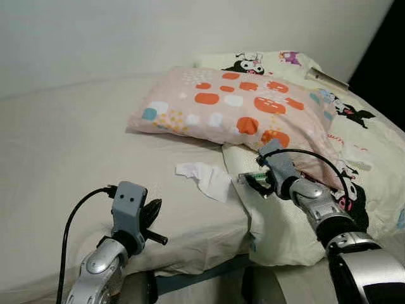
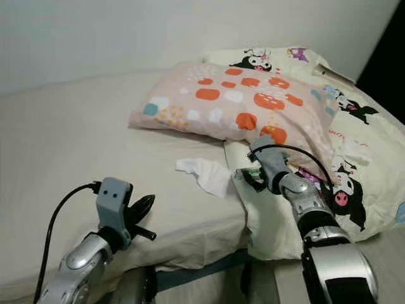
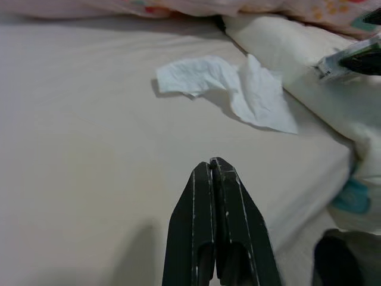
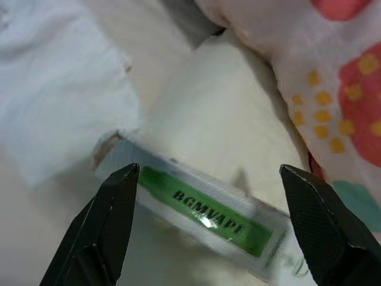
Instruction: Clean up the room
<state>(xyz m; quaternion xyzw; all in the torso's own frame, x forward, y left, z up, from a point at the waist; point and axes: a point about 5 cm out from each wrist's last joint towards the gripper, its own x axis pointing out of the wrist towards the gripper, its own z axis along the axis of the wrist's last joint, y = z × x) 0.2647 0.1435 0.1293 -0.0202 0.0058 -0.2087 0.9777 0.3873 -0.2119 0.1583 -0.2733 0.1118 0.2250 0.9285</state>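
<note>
- Leftmost, lower left of the left eye view: the left gripper [image 1: 150, 213] hangs over the beige bed sheet [image 1: 69, 145] near the mattress edge, its two black fingers pressed together with nothing between them. A black cable [image 1: 68, 228] loops from its grey wrist housing.
- Centre: a crumpled white tissue [image 1: 205, 177] lies flat on the sheet, soft and creased, apart from both grippers and just left of the cream duvet edge [image 1: 278, 221].
- Upper centre: a pink pillow [image 1: 234, 107] with orange, white and teal blotches rests on the sheet, its lower right corner overlapping the duvet and lying close behind the right gripper.
- Centre right: the right gripper [image 4: 208, 220] has its fingers spread wide on either side of a small box [image 4: 196, 208], holding it. The box is rectangular, glossy, with a green label, and is held over the puffy duvet near the tissue.
- Right: the duvet carries a cartoon character print [image 1: 345, 111]; its fabric is wrinkled and thick.
</note>
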